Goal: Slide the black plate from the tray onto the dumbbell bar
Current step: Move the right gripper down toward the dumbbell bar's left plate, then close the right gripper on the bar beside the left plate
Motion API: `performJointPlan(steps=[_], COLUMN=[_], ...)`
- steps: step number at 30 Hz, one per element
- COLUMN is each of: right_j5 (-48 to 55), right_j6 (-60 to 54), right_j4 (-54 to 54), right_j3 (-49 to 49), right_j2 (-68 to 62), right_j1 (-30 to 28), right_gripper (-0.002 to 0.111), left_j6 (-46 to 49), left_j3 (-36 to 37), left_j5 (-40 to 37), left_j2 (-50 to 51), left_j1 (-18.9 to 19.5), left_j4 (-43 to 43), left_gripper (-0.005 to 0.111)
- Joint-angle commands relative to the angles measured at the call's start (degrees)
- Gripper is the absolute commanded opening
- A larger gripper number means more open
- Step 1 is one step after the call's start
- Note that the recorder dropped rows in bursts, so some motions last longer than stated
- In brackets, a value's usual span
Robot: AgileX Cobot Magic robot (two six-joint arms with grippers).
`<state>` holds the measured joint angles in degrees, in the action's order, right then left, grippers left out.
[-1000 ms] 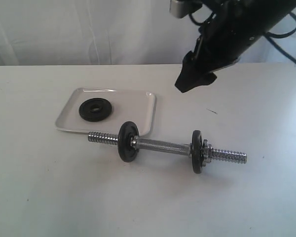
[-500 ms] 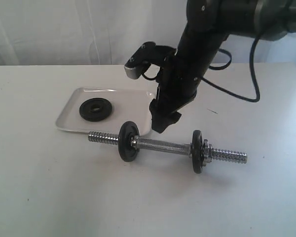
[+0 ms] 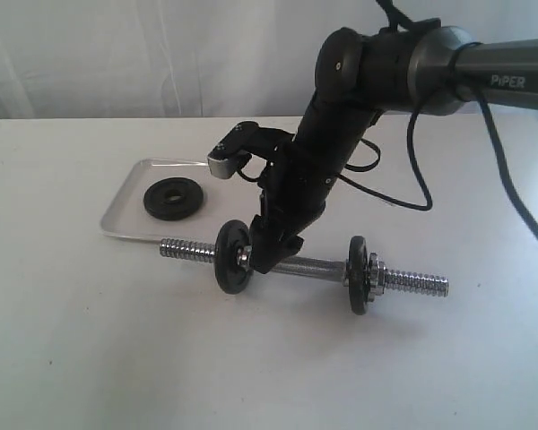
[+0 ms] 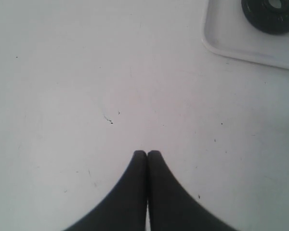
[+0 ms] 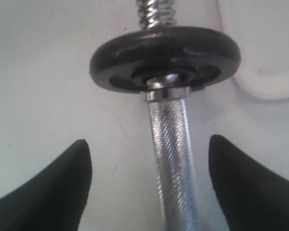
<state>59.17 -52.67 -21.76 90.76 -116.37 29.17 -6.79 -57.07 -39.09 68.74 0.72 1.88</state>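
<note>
- White tabletop (image 3: pixel 81 358) fills the scene, faintly scuffed and speckled, with a pale draped backdrop (image 3: pixel 117 54) behind its far edge.
- On the table sits the tray (image 3: pixel 130 204), towards the left in the exterior view; the black plate (image 3: pixel 172 198) lies flat inside it, its centre hole facing up.
- Just in front of the tray lies the dumbbell bar (image 3: pixel 318 267), across the table, its left threaded end near the tray's front rim.
- Two discs already stand on the bar: the left disc (image 3: pixel 232 257) and the right disc (image 3: pixel 359 274), the latter backed by a nut; the knurled middle runs between them.
- The right gripper (image 3: pixel 267 262) reaches down over the bar just beside the left disc and hides the tray's near right corner.
- In the right wrist view its jaws are spread wide, one finger (image 5: pixel 62 183) on each side of the knurled shaft, neither touching it.
- A black cable (image 3: pixel 417 184) loops from that arm above the table.
- The left gripper (image 4: pixel 147 153) hangs over bare table with its fingertips pressed together and nothing between them; the tray's corner and part of the plate show at the edge of its view.
</note>
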Motion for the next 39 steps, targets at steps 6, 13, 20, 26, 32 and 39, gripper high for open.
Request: performJointPlan(steps=[6,13,20,26,32,39], right_j5=[-3.56,-5.62,-7.94,-7.94,-7.42,-7.43], right_j6=[-4.50,-5.73,-7.76,-9.14,-9.25,-9.25], right_j4=[-0.44,-0.88,-2.60,-2.84,-2.84,-2.84], right_j3=[0.57,0.57,0.57,0.57,0.57,0.57], right_j2=[-3.66,-6.75,-9.57,-10.08,-11.74,-13.16], right_j1=[-0.05,-0.05,-0.05,-0.05,-0.05,0.00], right_gripper=[0.065,0.065,0.059,0.053,0.053,0.052], left_j6=[0.17,0.17,0.17,0.17,0.17,0.17], left_j3=[-0.25,-0.25,-0.25,-0.25,-0.25,-0.25], left_j5=[-1.02,-1.18,-1.18,-1.47,-1.78,-1.78], left_j2=[-0.14,-0.14,-0.14,-0.14,-0.14,-0.14], left_j1=[-0.14,-0.14,-0.14,-0.14,-0.14,-0.14], left_j4=[0.82,0.82,0.82,0.82,0.82,0.82], left_gripper=[0.000,0.000,0.000,0.000,0.000,0.000])
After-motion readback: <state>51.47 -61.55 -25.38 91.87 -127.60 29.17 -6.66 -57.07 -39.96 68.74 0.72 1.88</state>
